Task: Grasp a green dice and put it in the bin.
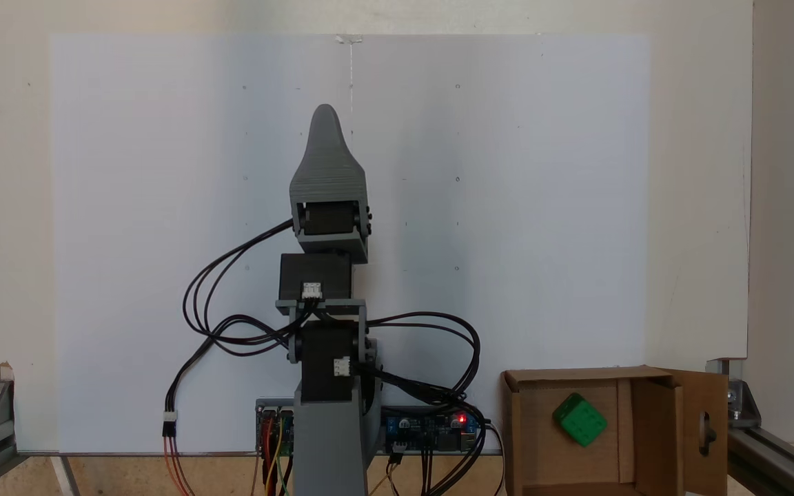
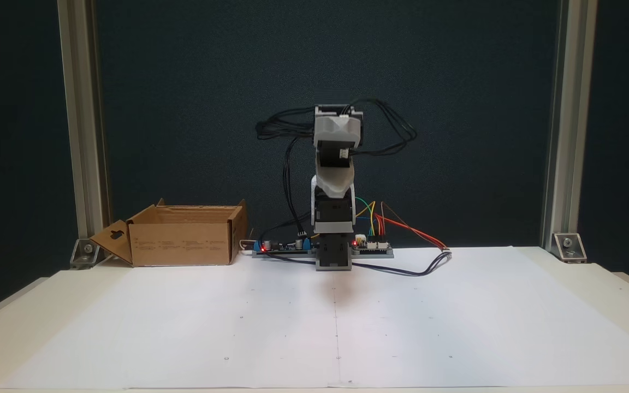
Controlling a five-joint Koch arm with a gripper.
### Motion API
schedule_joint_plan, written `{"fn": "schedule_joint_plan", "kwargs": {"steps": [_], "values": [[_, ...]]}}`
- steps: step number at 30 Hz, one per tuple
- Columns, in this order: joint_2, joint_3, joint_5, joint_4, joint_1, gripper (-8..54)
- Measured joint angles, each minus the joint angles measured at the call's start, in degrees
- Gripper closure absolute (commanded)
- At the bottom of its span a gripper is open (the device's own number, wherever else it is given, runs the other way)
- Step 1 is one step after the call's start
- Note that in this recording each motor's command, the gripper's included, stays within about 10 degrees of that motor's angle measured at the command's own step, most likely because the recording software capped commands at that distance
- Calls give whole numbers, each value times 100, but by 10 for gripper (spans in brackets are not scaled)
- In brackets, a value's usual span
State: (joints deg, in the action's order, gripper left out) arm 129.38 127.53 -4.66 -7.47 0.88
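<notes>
**Dice in bin, arm reaching out over the sheet**

Landmark: the bin [image 1: 579,441], brown cardboard, flaps open, keyhole cutout in one flap.
- Green dice [image 1: 579,419] lies inside the bin on its floor, tilted on an edge or corner.
- Gripper [image 1: 326,131], in the top-down fixed view, sits well left of the bin and farther out over the white sheet [image 1: 128,241], well apart from the dice. Only one grey jaw shows; clenched or released, cannot tell.
- In the front fixed view, the bin [image 2: 183,240] stands left of the arm base.

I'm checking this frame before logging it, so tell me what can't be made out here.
- The gripper: one tip shows from above, so open or shut is unclear.
- The green dice: pip count too small to read; in the front fixed view the walls of the bin hide it.
- The bin's near wall: cut off by the bottom edge.
</notes>
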Motion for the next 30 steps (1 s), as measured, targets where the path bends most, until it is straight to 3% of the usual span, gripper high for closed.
{"fn": "schedule_joint_plan", "kwargs": {"steps": [15, 30], "values": [[0, 1696, 0, -3366, -149, 2], [0, 2355, 0, -4983, -167, 15]]}}
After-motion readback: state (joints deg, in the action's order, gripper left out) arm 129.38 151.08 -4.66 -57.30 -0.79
